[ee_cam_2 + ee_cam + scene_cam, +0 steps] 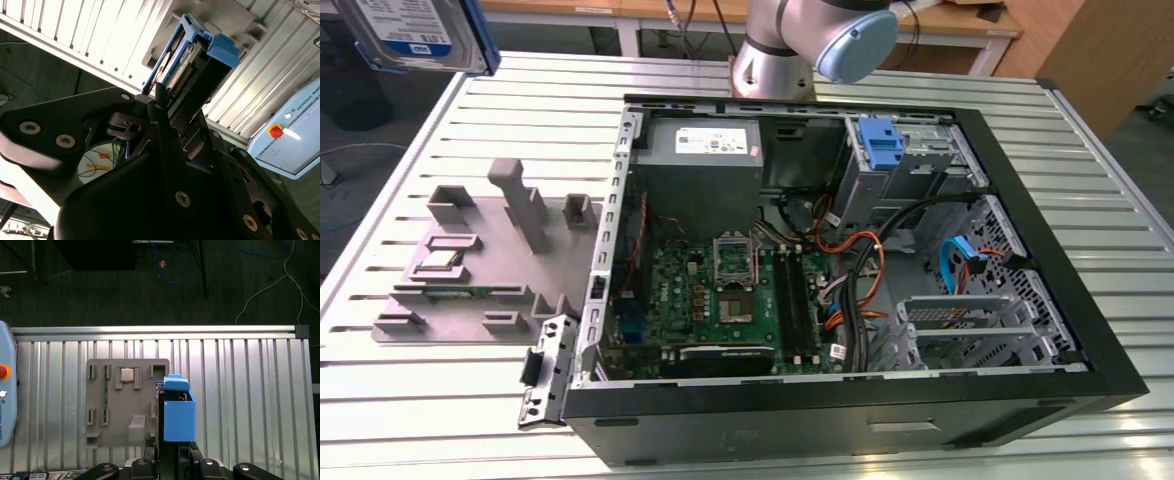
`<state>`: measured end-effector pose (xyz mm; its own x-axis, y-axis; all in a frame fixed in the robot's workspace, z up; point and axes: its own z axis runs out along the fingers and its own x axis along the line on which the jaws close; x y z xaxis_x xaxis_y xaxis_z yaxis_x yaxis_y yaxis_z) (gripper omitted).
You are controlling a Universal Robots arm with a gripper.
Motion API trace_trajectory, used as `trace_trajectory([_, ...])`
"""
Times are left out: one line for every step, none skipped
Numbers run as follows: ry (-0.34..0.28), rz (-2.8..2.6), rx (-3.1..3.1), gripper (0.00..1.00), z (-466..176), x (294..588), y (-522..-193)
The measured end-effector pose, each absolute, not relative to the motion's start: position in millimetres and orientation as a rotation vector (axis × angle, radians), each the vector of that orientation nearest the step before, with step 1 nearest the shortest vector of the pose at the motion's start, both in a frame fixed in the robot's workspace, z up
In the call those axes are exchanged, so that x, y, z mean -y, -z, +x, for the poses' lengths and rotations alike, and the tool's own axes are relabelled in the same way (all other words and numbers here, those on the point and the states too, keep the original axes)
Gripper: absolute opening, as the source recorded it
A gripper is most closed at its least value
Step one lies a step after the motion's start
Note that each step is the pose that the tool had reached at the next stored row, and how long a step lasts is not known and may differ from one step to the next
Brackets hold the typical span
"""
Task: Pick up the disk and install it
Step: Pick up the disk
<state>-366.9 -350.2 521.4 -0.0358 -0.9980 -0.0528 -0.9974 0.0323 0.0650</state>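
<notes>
The disk [414, 35] hangs high in the exterior view's upper left corner, above the table's far left corner, with its white-and-blue label facing the camera and its blue frame at the edge. In both wrist views my gripper [180, 107] is shut on it. The disk [192, 57] stands out from between the black fingers [161, 107], its connector edge and blue carrier showing. In the first wrist view the blue carrier [177, 415] sits above the gripper [172, 452], over the slatted table.
An open computer case [1107, 330] lies on the slatted metal table [427, 400], with a drive bay and blue bracket [881, 145] at its far right. A grey fixture plate [480, 260] sits left of the case. A pendant with a red button [275, 131] lies nearby.
</notes>
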Motion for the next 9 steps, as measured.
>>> trace_trajectory([0.131,2.176,2.252,0.35,-366.6,350.2,-521.3])
trace_trajectory([0.131,2.176,2.252,0.35,-366.1,350.2,-521.4])
trace_trajectory([0.131,2.176,2.252,0.35,-365.8,350.2,-521.4])
trace_trajectory([0.131,2.176,2.252,0.35,-365.4,350.2,-521.3])
trace_trajectory([0.131,2.176,2.252,0.35,-365.0,350.2,-521.4])
trace_trajectory([0.131,2.176,2.252,0.35,-364.7,350.2,-521.4])
trace_trajectory([0.131,2.176,2.252,0.35,-364.4,350.2,-521.4])
trace_trajectory([0.131,2.176,2.252,0.35,-364.1,350.2,-521.4])
trace_trajectory([0.131,2.176,2.252,0.35,-363.7,350.2,-521.4])
